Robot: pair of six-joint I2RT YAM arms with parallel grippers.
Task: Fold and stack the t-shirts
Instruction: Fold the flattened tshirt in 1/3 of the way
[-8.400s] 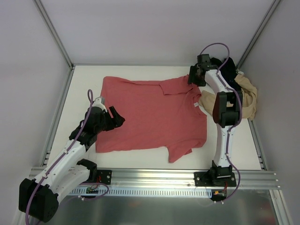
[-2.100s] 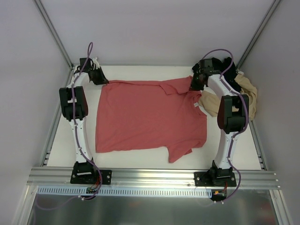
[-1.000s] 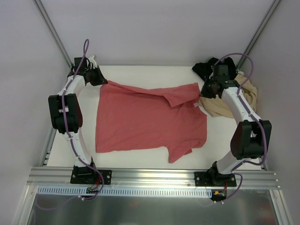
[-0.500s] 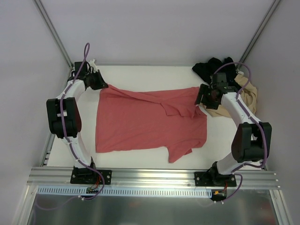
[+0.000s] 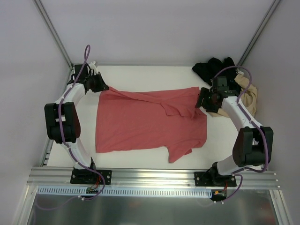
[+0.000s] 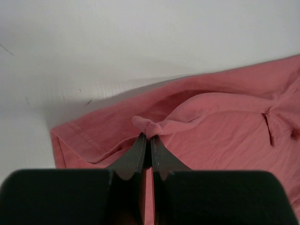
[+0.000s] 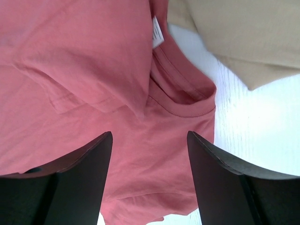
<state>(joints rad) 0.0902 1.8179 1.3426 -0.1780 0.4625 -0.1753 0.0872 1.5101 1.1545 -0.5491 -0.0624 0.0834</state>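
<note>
1. Since a second ago the right claw (image 7: 149,134) has let go. Its jaws now stand wide apart, holding nothing, directly above the collar of the coral-red soft cloth t-shirt (image 5: 145,122).
2. The left claw (image 6: 150,138) is clamped tight on a bunched fold of that shirt's far edge, right at its fingertips.
3. A crumpled beige cloth t-shirt (image 7: 234,37) lies just beside the right claw, and a bundled black cloth t-shirt (image 5: 211,68) lies beyond it, on the white table (image 5: 140,75).

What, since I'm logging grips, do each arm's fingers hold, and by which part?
Left fingers pinch the coral-red t-shirt by a bunched fold near its far-left corner; right fingers are open, holding nothing.
</note>
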